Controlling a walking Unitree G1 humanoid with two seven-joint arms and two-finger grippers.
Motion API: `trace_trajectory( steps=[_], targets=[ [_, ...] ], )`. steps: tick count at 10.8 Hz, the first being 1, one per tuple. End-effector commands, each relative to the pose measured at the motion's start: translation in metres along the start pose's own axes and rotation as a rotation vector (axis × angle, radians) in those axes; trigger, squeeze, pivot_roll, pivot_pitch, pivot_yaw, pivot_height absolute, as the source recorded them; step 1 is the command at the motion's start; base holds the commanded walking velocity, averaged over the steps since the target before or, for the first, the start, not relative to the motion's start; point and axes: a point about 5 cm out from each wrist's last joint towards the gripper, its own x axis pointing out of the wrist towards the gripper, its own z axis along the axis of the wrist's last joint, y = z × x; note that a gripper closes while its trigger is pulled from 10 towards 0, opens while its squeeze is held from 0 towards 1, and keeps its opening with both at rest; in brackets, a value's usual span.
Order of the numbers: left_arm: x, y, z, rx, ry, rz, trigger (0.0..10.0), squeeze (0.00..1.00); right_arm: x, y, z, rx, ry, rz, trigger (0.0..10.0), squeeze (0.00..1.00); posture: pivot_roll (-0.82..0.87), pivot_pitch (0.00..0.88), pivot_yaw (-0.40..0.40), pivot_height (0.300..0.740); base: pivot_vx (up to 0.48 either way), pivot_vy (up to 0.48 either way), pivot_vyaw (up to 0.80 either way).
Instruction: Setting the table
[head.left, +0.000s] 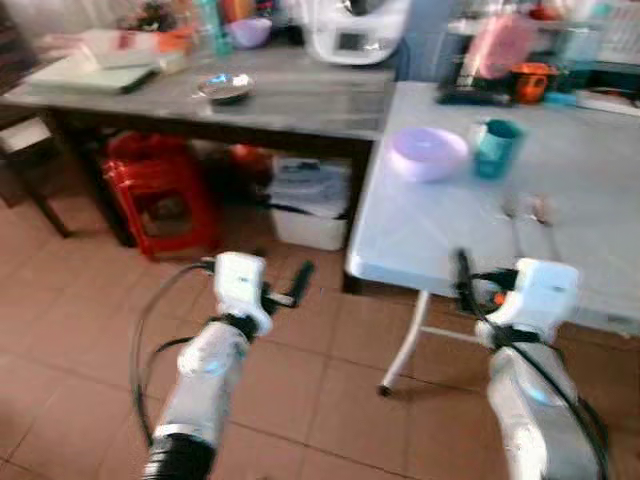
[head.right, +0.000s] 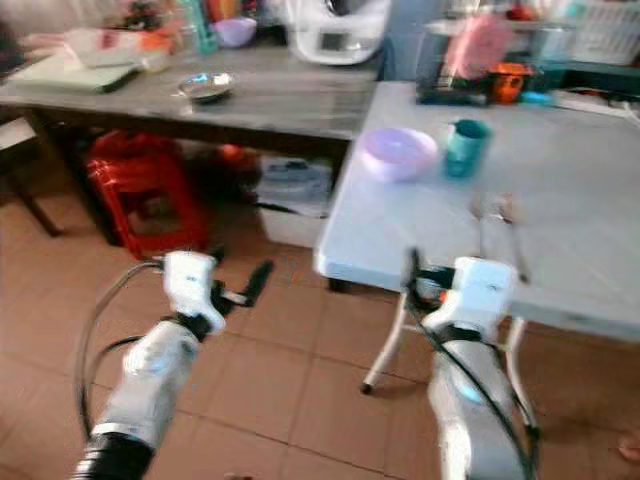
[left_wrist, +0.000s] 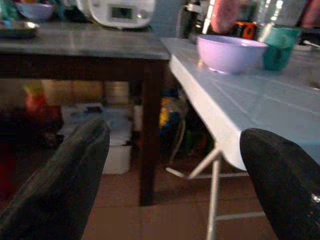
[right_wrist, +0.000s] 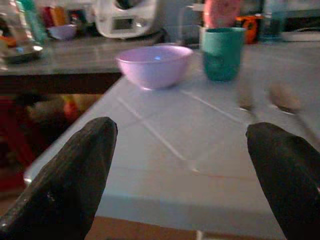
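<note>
— Where do the settings sit?
— Lilac bowl and teal cup stand just beside each other on the white folding table, near its far left corner; a fork and a spoon lie nearer the robot.

— And the arms?
— Right gripper hovers at the near table edge, fingers spread, empty. Left gripper hangs over bare tiled floor beside the table's left edge, fingers likewise apart

— Room left?
— Floor runs open to the dark side table and red stool

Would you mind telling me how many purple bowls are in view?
2. One purple bowl sits on the white table, beside the teal cup. A second, smaller one stands at the back of the grey counter. Clutter there may hide others.
</note>
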Motion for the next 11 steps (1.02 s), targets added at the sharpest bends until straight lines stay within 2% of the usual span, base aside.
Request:
trace_trajectory(
  steps=[1, 4, 11],
  targets=[
    [0.0034, -0.0084, 0.0041, -0.014, -0.016, -0.048, 10.0, 0.0, -0.0007, -0.0056, -0.0008, -0.008, 0.002, -0.02, 10.0, 0.0, -0.05, 0.049, 0.035, 0.74, 0.0, 0.0, 0.0],
    [0.0025, -0.0095, 0.0046, -0.063, -0.015, -0.074, 10.0, 0.0, -0.0004, -0.0061, -0.001, -0.01, 0.001, -0.025, 10.0, 0.0, -0.05, 0.049, 0.035, 0.74, 0.0, 0.0, 0.0],
    [0.0016, -0.0132, 0.0057, -0.088, -0.019, -0.103, 10.0, 0.0, -0.002, -0.008, -0.0009, -0.016, 0.003, -0.031, 10.0, 0.0, -0.06, 0.057, 0.033, 0.74, 0.307, 0.0, 0.0]
  ],
)
